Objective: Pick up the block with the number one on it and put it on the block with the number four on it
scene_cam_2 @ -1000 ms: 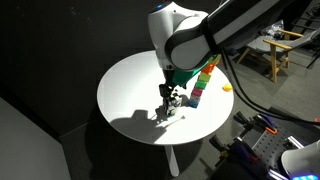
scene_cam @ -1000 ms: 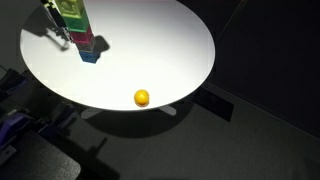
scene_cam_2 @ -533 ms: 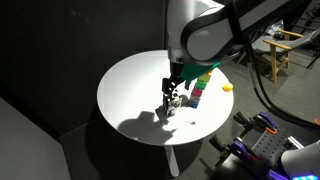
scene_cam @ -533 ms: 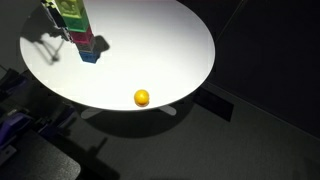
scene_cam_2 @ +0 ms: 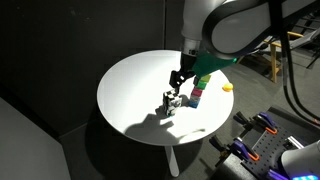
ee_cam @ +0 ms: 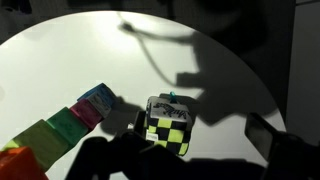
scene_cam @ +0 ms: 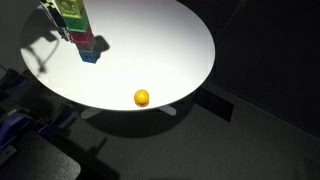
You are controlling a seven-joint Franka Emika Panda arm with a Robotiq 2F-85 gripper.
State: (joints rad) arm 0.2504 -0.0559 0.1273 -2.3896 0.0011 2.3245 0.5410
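A black and lime checkered cube (ee_cam: 167, 125) sits on the round white table (scene_cam_2: 130, 95), beside a tall stack of coloured blocks (scene_cam_2: 201, 84). The stack also shows in an exterior view (scene_cam: 83, 32) and in the wrist view (ee_cam: 70, 122). No numbers are readable on any block. My gripper (scene_cam_2: 178, 78) hangs well above the cube (scene_cam_2: 172, 100), open and empty. In the wrist view the gripper (ee_cam: 200, 140) has its fingers wide apart, with the cube close to the left finger.
A small orange ball (scene_cam: 142, 97) lies near the table's edge, and it also shows in an exterior view (scene_cam_2: 227, 87). The table's rim (scene_cam: 200, 75) drops off to a dark floor. Equipment stands beyond the table (scene_cam_2: 265, 140).
My gripper has risen a little, well above the checkered cube. The cube stays on the table. The stack and ball have not moved.
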